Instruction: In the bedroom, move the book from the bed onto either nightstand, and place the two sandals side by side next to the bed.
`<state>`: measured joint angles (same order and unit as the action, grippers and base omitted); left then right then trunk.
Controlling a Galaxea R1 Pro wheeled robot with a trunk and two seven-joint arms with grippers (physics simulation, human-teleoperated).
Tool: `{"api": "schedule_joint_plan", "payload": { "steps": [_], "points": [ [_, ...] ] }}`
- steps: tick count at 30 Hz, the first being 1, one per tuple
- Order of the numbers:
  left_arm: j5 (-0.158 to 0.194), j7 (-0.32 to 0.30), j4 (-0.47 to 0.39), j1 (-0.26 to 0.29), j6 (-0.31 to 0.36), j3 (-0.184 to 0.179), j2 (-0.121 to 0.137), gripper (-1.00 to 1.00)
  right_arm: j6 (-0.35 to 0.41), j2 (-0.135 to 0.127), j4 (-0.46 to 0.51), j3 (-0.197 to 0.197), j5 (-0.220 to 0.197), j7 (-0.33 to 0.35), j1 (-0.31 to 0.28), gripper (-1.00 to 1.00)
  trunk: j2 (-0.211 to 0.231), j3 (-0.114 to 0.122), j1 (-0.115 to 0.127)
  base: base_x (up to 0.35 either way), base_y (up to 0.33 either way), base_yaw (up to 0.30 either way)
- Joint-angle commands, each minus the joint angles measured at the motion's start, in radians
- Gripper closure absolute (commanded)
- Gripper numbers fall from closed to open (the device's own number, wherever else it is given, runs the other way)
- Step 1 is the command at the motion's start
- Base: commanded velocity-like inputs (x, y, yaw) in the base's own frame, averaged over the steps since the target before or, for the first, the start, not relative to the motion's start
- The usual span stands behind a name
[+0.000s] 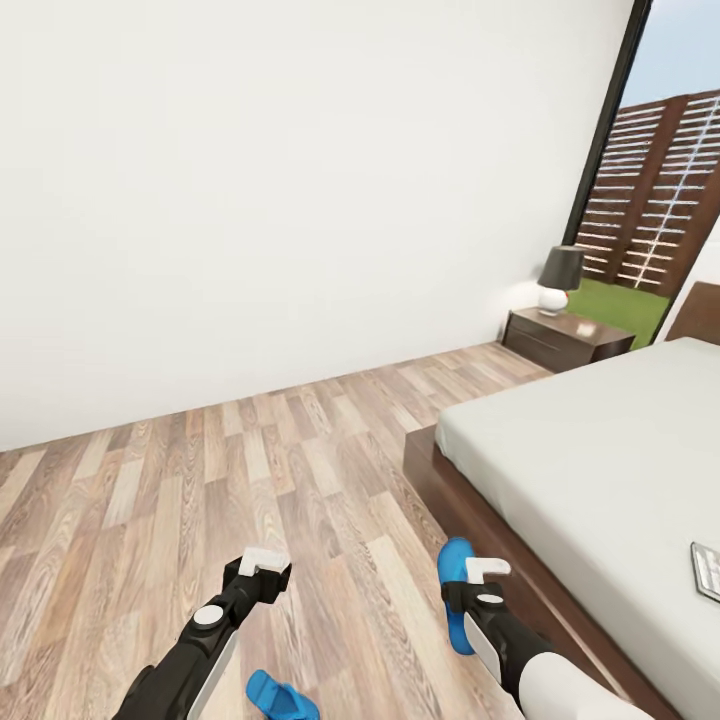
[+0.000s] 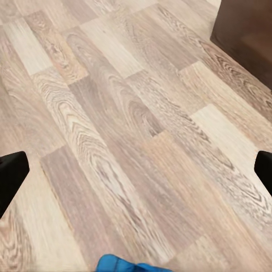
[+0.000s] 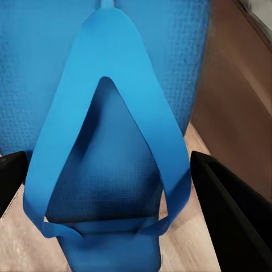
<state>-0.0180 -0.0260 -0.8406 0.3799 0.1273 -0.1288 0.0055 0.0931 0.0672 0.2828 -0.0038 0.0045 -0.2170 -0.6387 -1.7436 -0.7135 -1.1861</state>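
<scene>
One blue sandal (image 1: 455, 575) is held up off the wood floor beside the bed's dark frame (image 1: 470, 515). My right gripper (image 1: 484, 580) holds it, closed on its strap. In the right wrist view its black fingers (image 3: 232, 218) stand on either side of the sandal's thong strap (image 3: 122, 113), pressed against it. The second sandal (image 1: 280, 697) lies nearer me, below my left gripper (image 1: 260, 568), which is open over bare floor; its toe shows in the left wrist view (image 2: 130, 264). The book (image 1: 707, 570) lies on the pale mattress (image 1: 600, 460), cut off by the picture's edge. A dark nightstand (image 1: 565, 340) stands at the bed's head.
A lamp (image 1: 560, 280) with a dark shade stands on the nightstand. A white wall runs along the left, with a wide strip of wood floor (image 1: 250, 470) between it and the bed. A tall window (image 1: 660, 200) looks onto a lawn and a slatted fence.
</scene>
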Motion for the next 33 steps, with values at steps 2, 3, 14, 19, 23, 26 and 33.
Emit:
{"api": "schedule_joint_plan", "payload": {
  "steps": [2, 3, 14, 19, 23, 26, 33],
  "points": [
    [-0.002, -0.002, -0.002, 0.0, 0.006, -0.002, 0.001, -1.0, 0.007, 0.0, 0.002, 0.0, 0.0, -0.004, 0.0, 1.0, 0.0, -0.001, 0.0, 0.0, -0.028, 0.284],
    [-0.002, -0.002, -0.002, 0.0, 0.006, -0.002, 0.001, -1.0, 0.007, 0.0, 0.002, 0.0, 0.0, -0.004, 0.0, 1.0, 0.0, -0.001, 0.0, 0.0, -0.072, 0.285],
    [-0.002, -0.002, -0.002, 0.0, 0.006, -0.002, 0.001, -1.0, 0.006, 0.001, 0.002, 0.0, 0.0, -0.004, 0.0, 1.0, 0.0, -0.001, 0.0, 0.0, -0.218, 0.249],
    [-0.001, -0.006, -0.001, 0.0, 0.006, -0.002, 0.001, -1.0, 0.005, 0.002, 0.002, 0.001, 0.0, -0.004, 0.0, 1.0, 0.0, -0.001, 0.0, 0.0, -0.208, 0.051],
    [-0.002, -0.005, 0.0, 0.0, 0.006, -0.002, 0.001, -1.0, 0.005, 0.002, 0.002, 0.001, 0.0, -0.004, 0.0, 1.0, 0.0, -0.001, 0.0, 0.0, -0.1, 0.083],
    [-0.002, -0.006, 0.001, 0.0, 0.006, -0.002, 0.001, -1.0, 0.006, 0.002, 0.002, 0.001, 0.0, -0.004, 0.0, 1.0, 0.0, -0.001, 0.0, 0.0, -0.166, 0.202],
    [-0.001, -0.006, 0.002, 0.0, 0.006, -0.002, 0.001, -1.0, 0.007, 0.002, 0.002, 0.001, 0.0, -0.004, -0.001, 1.0, 0.0, -0.001, 0.0, 0.052, -0.186, 0.264]
  ]
}}
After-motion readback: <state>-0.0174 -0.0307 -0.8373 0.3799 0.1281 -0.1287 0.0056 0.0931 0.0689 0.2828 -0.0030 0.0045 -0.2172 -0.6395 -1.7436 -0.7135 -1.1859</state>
